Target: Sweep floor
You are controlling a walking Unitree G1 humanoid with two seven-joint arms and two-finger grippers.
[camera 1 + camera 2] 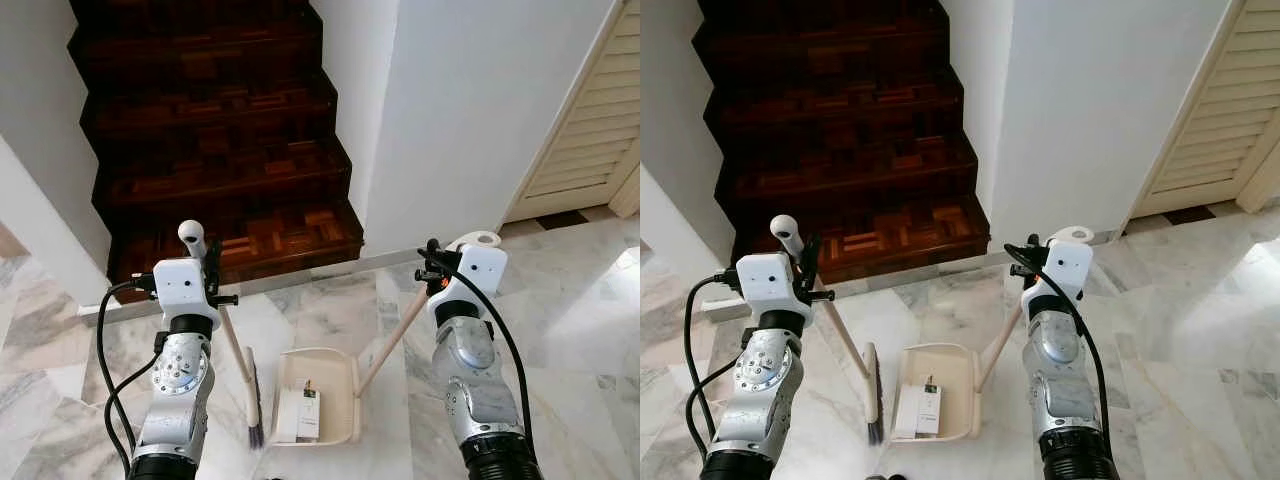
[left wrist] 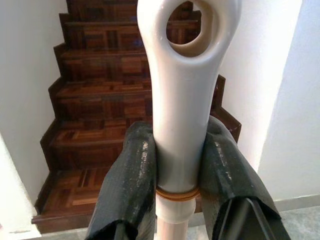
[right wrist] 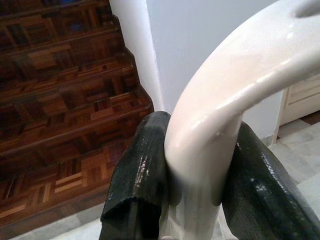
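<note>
My left gripper (image 1: 208,262) is shut on the cream broom handle (image 2: 177,125) near its looped top. The broom (image 1: 243,365) slants down to dark bristles (image 1: 255,425) resting on the marble floor. Beside the bristles a cream dustpan (image 1: 315,395) lies flat on the floor with a white paper item (image 1: 298,413) inside it. My right gripper (image 1: 436,262) is shut on the dustpan's curved handle (image 3: 220,100), whose shaft (image 1: 392,340) runs down to the pan. In both wrist views the black fingers (image 2: 132,175) press against the handles on either side.
A dark wooden parquet staircase (image 1: 215,150) rises straight ahead, its lowest step just beyond the dustpan. White walls (image 1: 470,110) flank it. A louvred cream door (image 1: 590,140) stands at the right. Marble floor (image 1: 570,330) spreads to the right and left.
</note>
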